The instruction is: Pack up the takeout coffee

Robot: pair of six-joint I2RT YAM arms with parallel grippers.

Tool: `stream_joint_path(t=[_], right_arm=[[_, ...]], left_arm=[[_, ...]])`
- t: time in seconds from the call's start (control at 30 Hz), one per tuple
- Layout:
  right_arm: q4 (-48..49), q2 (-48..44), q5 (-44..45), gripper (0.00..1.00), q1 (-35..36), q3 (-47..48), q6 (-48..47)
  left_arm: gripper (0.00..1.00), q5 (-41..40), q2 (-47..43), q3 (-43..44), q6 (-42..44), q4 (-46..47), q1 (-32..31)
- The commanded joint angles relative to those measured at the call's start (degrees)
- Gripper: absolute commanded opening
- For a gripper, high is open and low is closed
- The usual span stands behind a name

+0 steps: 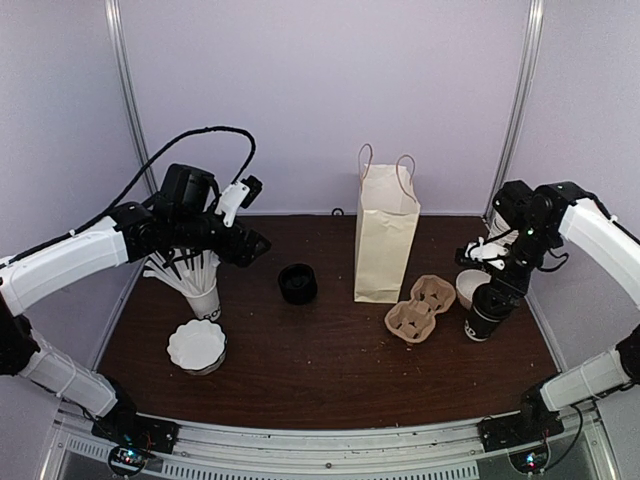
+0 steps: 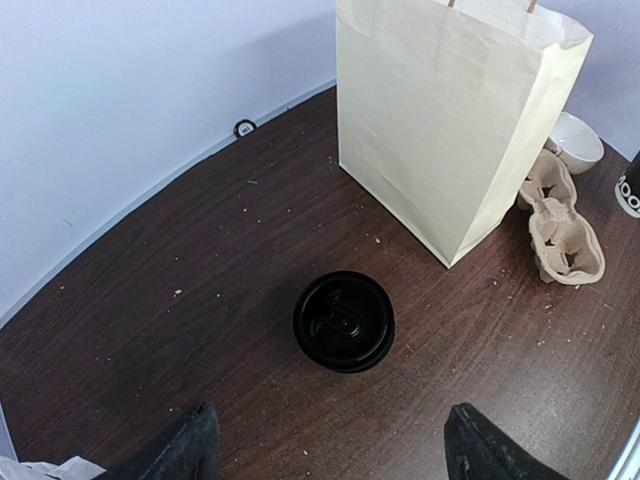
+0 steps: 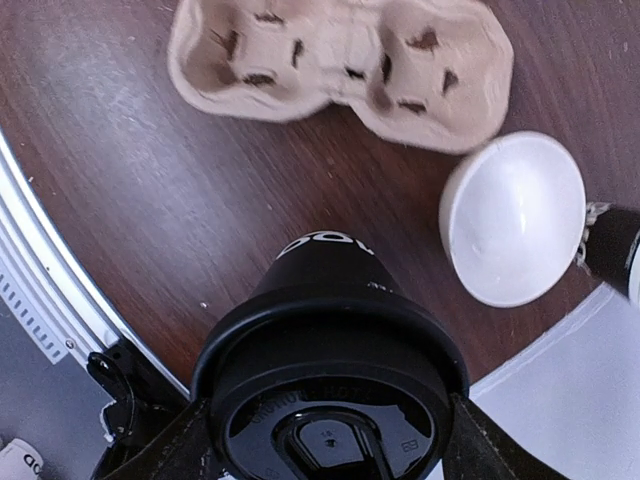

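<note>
The takeout coffee, a small dark paper cup with a black domed lid, is held tilted in the air at the right of the table. My right gripper is shut on it, with its fingers against both sides of the lid. The tall cream paper bag stands open at the back centre, left of the cup, and also shows in the left wrist view. My left gripper is open and empty, hovering above and left of a black round lid piece on the table.
A pulp cup carrier lies between bag and coffee. A lidless cup with a white inside stands just behind the coffee. A white cup of straws and a white fluted paper stack stand at the left.
</note>
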Motion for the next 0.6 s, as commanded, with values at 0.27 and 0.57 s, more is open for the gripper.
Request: stream_joint_path(t=[0.27, 0.57], right_arm=[[0.5, 8.0, 5.2, 0.68, -20.3, 0.4, -3.1], [3.9, 14.3, 3.8, 0.7, -23.2, 2.3, -0.2]], left_arm=[[0.82, 1.6, 0.3, 2.0, 0.5, 0.5, 0.3], [0.81, 2.8, 0.5, 2.3, 0.4, 0.1, 0.3]])
